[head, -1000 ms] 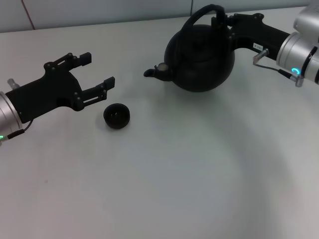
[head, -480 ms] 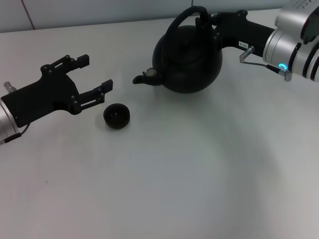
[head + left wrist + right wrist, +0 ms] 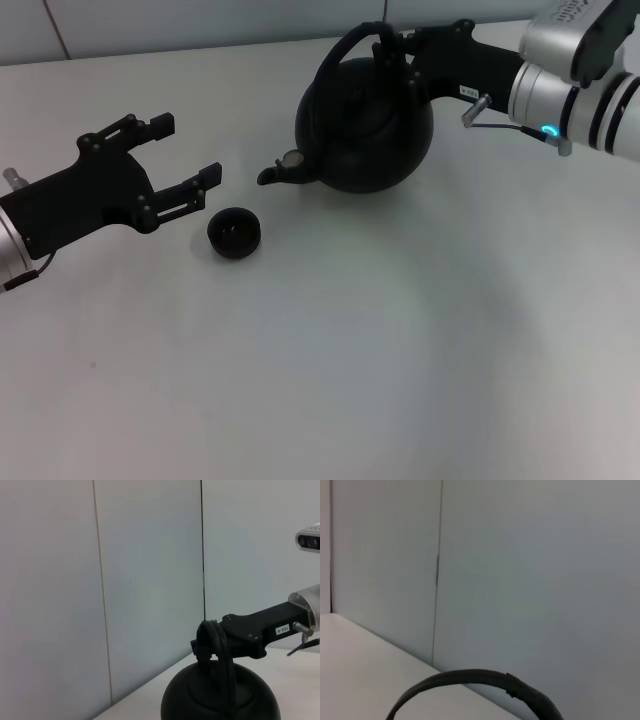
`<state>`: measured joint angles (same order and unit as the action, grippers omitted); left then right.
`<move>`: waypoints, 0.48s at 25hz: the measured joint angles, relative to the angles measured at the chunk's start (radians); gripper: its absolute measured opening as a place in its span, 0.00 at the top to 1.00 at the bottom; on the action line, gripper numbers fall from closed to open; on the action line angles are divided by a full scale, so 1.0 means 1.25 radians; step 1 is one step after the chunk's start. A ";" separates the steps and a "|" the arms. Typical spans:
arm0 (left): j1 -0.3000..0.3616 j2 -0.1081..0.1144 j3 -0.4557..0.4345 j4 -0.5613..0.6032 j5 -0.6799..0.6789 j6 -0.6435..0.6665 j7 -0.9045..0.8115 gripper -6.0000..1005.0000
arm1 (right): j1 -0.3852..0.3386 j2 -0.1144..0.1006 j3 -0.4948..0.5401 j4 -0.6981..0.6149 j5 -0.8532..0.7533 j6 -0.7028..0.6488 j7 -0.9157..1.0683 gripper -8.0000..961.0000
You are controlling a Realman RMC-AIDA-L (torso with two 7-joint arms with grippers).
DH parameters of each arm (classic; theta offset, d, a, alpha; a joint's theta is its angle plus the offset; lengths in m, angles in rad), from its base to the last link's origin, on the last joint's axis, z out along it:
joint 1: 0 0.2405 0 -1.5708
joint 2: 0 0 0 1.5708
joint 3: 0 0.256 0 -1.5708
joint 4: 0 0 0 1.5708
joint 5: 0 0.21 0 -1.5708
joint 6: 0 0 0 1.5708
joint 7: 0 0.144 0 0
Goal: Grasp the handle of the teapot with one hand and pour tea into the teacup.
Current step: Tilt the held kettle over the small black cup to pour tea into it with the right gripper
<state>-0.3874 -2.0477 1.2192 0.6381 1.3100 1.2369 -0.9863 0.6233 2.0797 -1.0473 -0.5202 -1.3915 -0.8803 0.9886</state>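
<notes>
We see the right gripper (image 3: 392, 48) clamped on the handle (image 3: 362, 40) of the teapot (image 3: 363, 125), which sits toward the far side of the table (image 3: 400, 350), spout (image 3: 277, 170) aimed at the teacup (image 3: 235, 232). The cup stands nearer and to the left, apart from the spout — not under it yet. The left gripper (image 3: 175, 155) sits just beside the cup, jaws spread wide, holding nothing. Risks as we judge them: tilt too early and tea lands on the table short of the tiny cup; the loop could swivel in the grip and swing the pot; the spout or pot could knock the light cup — or bump the left fingers close by.
</notes>
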 joint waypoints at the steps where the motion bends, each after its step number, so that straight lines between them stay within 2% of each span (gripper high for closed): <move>1: 0.000 0.000 0.000 0.000 0.000 0.000 0.000 0.19 | 0.001 0.000 -0.004 -0.002 0.000 0.003 0.000 0.87; 12: 0.005 0.003 0.000 0.000 0.000 -0.001 0.000 0.19 | 0.015 0.002 -0.028 -0.005 0.000 0.005 -0.004 0.87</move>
<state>-0.3811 -2.0438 1.2195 0.6381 1.3100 1.2363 -0.9868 0.6426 2.0817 -1.0820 -0.5263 -1.3914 -0.8742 0.9831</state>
